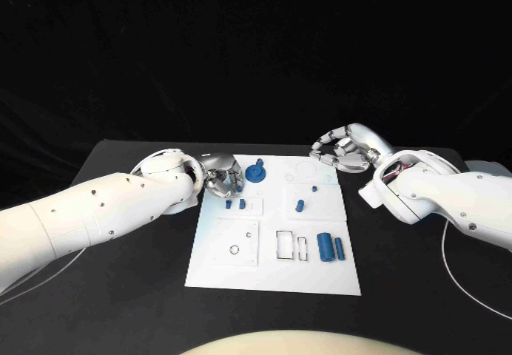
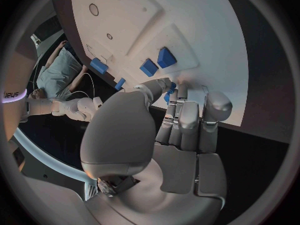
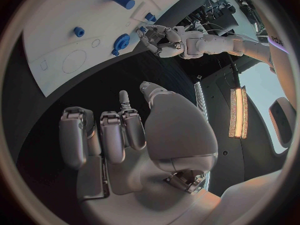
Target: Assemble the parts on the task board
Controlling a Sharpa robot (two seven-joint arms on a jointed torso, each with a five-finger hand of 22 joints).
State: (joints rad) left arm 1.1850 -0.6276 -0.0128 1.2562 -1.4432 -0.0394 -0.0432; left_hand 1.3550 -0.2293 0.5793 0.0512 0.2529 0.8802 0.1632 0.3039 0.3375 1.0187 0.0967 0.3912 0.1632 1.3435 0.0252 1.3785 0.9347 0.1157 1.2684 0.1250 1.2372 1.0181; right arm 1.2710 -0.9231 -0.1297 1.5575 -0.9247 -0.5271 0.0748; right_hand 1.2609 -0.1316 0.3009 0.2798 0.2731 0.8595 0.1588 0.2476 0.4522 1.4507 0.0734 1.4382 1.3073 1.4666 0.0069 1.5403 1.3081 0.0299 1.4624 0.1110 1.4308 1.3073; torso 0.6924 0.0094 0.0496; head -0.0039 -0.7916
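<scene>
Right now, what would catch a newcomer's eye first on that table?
The white rectangular task board in the middle of the black table, dotted with small blue parts. The silver left hand sits at the board's far left edge beside a round blue piece; the silver right hand hovers with curled fingers beyond its far right corner.

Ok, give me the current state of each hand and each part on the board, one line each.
left hand: at the board's far left edge, fingertips by a small blue part, grip unclear
right hand: empty, fingers curled, off the board's far right corner
task board: flat on the table
blue gear: on the board
blue cylinder: lying on the board
</scene>
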